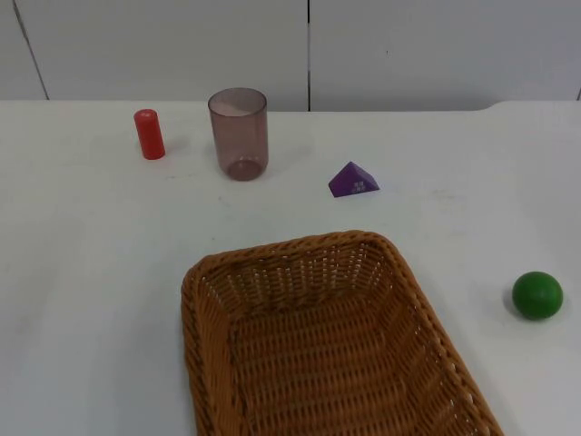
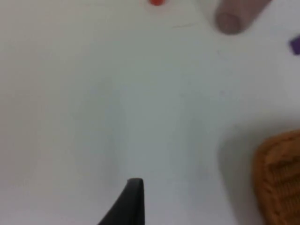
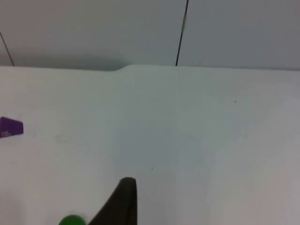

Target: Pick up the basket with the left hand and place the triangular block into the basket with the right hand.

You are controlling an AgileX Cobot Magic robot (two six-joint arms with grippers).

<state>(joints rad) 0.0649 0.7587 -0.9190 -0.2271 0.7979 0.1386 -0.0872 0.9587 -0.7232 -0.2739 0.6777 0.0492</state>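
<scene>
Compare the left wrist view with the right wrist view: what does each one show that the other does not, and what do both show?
Only the left wrist view: the red cylinder, the tinted cup and a corner of the wicker basket. Only the right wrist view: the green ball and the grey partition wall. Both: the white table, the purple triangular block and one black fingertip, of the left claw or the right claw.

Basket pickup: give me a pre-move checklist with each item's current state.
1. Basket rests on the table, nothing inside: ok.
2. Near rim free of neighbours for the left gripper: ok.
3. Left gripper fingers open: cannot tell.
4. Triangular block lies apart from the cup: ok.
5. Green ball and red cylinder away from the basket: ok.
6. Right gripper fingers open: cannot tell.
</scene>
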